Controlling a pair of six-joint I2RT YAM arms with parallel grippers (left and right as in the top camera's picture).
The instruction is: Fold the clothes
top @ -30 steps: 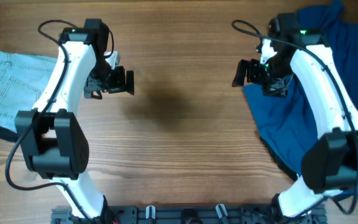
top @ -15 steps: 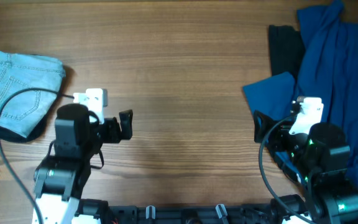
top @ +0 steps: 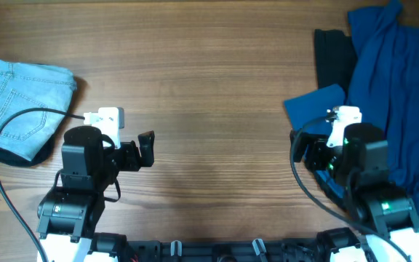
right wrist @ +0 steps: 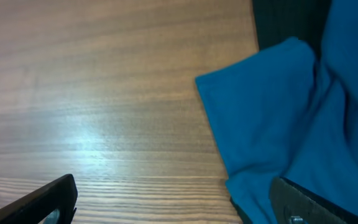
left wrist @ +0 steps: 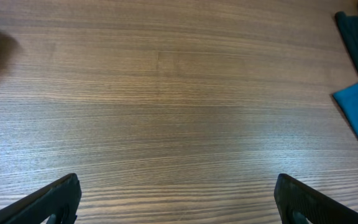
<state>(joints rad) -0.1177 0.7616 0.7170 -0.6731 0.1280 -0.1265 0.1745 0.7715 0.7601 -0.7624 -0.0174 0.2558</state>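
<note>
Denim shorts (top: 20, 102) are lying folded aside, seemingly finished; left tool (left wrist: 178, 198) and right tool (right wrist: 174, 200) are hanging open, empty, probably awaiting the blue garment (top: 395, 94).

A: What will you see on your arms?
B: Your left end effector (top: 146, 148) and right end effector (top: 297, 149) have black fingers. Behind each you'll find a white block (top: 105, 116), black housings (top: 83, 149), a thin black cable (top: 31, 110) looping away, and a green light (top: 385, 207).
</note>
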